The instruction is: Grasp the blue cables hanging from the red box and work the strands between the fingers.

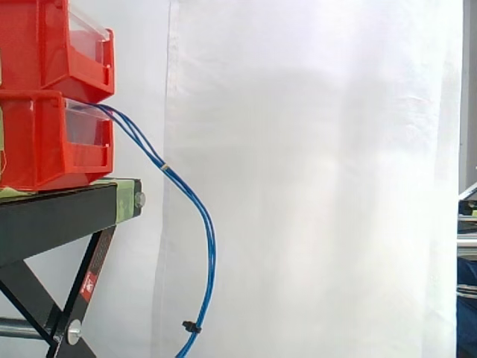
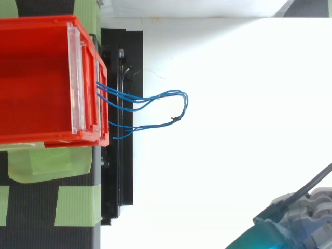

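Black stand [image 1: 52, 216] on crossed legs at the left, green tape [image 2: 78, 205] patched over its top. A silver bolt [image 1: 139, 199] sits at its corner, and the white curtain [image 1: 313, 186] hangs in folds behind.

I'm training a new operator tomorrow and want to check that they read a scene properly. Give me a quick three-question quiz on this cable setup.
1. True or false: the blue cables lie coiled on top of the black stand.
2. Multiple choice: in the side view, what sits on the cables near their lowest visible stretch? A) a small black clip B) a white label C) a metal hook
3. Short answer: how many red bins are stacked on the stand in the side view?

Key: 1 false, they hang down in an arc in front of the stand. 2 A. 3 two.
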Available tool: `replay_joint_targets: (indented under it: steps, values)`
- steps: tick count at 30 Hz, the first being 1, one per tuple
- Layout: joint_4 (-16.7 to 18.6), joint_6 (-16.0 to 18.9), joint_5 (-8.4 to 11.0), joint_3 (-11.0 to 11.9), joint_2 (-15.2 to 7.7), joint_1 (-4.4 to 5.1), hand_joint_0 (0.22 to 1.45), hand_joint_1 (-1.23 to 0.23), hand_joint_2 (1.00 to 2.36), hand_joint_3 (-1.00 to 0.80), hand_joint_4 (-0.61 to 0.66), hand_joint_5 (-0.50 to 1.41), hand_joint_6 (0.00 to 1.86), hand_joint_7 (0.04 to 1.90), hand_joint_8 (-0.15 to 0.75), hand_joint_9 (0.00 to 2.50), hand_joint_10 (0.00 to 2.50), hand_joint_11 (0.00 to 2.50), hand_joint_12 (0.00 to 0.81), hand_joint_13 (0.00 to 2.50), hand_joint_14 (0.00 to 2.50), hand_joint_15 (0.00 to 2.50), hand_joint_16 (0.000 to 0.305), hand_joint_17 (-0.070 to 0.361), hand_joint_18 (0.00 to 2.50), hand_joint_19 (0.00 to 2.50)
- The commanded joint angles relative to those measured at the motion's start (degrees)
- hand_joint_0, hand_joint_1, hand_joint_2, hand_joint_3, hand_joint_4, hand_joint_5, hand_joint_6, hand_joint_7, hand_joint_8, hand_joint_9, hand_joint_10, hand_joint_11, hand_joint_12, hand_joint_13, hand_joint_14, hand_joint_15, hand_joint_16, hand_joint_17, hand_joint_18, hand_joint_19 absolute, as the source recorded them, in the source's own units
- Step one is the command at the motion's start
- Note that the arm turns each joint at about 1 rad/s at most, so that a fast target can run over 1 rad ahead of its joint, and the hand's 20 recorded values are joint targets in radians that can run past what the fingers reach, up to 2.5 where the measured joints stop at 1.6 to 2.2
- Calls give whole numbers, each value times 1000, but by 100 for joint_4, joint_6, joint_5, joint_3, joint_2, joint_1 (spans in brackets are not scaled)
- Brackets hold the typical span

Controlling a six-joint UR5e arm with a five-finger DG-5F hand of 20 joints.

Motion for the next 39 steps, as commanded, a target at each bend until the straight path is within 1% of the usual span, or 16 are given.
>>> replay_joint_targets:
  steps: [1,5,8,27,28,29,30,31,33,35,39]
  values:
    - [-7,4,0,0,2,0,745,-396,1000,-1000,184,-357,7,706,341,113,5,290,400,0,5,250,75,168,0,260]
    - [-7,4,-9,0,2,0,745,-397,1000,-1000,184,-357,6,706,341,113,7,291,400,0,5,250,75,168,0,260]
    - [-7,4,-9,0,2,-26,746,-397,1000,-1000,183,-357,6,706,341,113,5,291,399,0,5,247,75,168,0,260]
    - [-7,-23,-17,-9,-6,-44,745,-397,1000,-1000,184,-357,7,708,341,113,5,286,399,0,5,249,75,168,0,260]
    - [-15,-23,-17,-26,-6,-35,746,-397,1000,-1000,183,-357,6,704,341,114,7,290,399,0,5,246,75,168,0,264]
    - [2,4,-17,-123,-6,-44,745,-398,1000,-1000,183,-356,6,707,341,114,5,292,399,0,5,242,75,168,0,260]
    - [2,12,-26,-158,-6,-44,746,-398,1000,-1000,183,-356,6,706,341,114,5,292,398,0,5,243,75,168,0,265]
    - [20,12,-26,-264,-6,-44,746,-398,1000,-1000,183,-356,6,706,341,114,5,292,398,0,5,243,75,168,0,260]
    - [134,56,-26,-369,-6,-44,746,-398,1000,-1000,184,-356,6,704,341,114,5,290,399,0,5,243,75,168,0,259]
    - [204,92,-35,-378,-6,-44,746,-398,1000,-1000,183,-357,6,705,341,113,7,290,400,0,5,247,74,167,0,256]
    - [231,92,18,-378,-6,-44,745,-397,1000,-1000,184,-357,6,708,341,113,5,294,399,0,6,245,74,167,0,264]
